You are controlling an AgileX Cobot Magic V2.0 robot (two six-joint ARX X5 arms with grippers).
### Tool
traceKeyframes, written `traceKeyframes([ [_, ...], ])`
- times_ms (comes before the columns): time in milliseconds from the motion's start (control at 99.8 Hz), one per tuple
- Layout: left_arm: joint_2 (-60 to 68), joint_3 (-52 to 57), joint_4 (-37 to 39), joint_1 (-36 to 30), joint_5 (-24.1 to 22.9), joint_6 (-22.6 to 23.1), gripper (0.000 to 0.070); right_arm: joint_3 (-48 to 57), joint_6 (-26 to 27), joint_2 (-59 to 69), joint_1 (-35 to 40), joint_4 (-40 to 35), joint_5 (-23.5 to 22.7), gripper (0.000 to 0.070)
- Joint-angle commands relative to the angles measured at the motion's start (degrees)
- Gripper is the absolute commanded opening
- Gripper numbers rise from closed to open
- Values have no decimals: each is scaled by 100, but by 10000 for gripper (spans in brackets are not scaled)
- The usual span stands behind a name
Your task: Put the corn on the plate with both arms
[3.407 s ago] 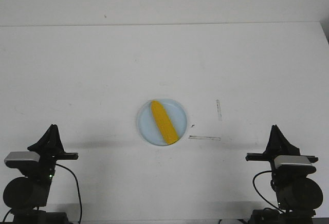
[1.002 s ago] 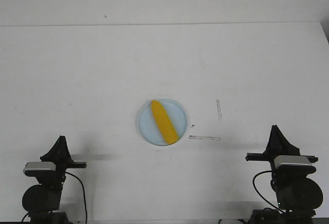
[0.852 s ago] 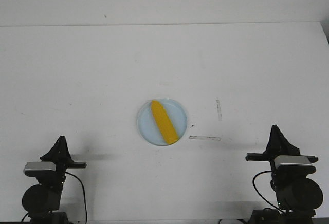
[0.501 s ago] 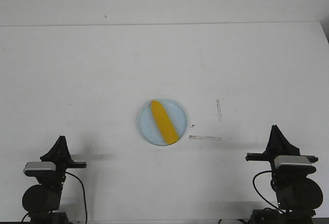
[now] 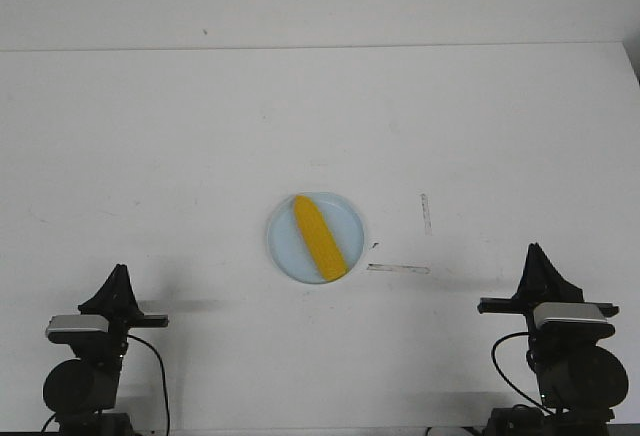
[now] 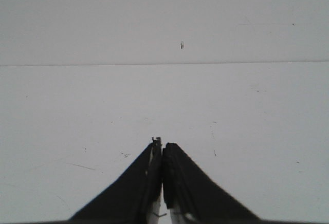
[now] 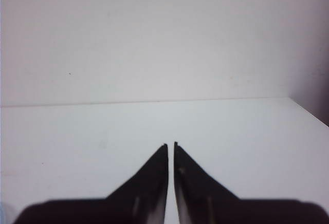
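Note:
The yellow-orange corn [image 5: 319,237] lies slantwise on the pale blue plate [image 5: 346,218] at the table's middle, its pointed end toward the back. My left gripper [image 5: 119,273] is shut and empty near the front left edge, well clear of the plate. In the left wrist view [image 6: 161,144] its jaws are pressed together over bare table. My right gripper [image 5: 535,251] is shut and empty near the front right edge. In the right wrist view [image 7: 170,145] only a thin slit shows between its jaws. Neither wrist view shows the corn, and only the right one shows a bit of the plate's edge.
Two thin tape marks [image 5: 398,268] [image 5: 425,213] lie on the white table to the right of the plate. The table's back edge [image 5: 320,48] meets a pale wall. Small dark specks [image 6: 182,44] mark the wall in the left wrist view.
The left arm has drawn back and lower toward the front edge since the earliest frame, then stayed still over the last second. The corn, the plate and the right arm have not moved.

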Motion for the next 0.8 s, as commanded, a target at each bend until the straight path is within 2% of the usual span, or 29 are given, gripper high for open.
traceKeyframes([
  [0, -11, -118, 87, 4, 13, 72, 1, 37, 72, -9, 4, 57, 0, 17],
  [321, -11, -118, 90, 4, 13, 72, 1, -72, 9, -199, 7, 9, -66, 17],
  [491, -11, -118, 87, 4, 13, 72, 1, -673, 11, -575, 133, 350, -59, 17],
  [792, -11, -118, 87, 4, 13, 72, 1, -1429, 11, -1130, 240, 337, -66, 16],
])
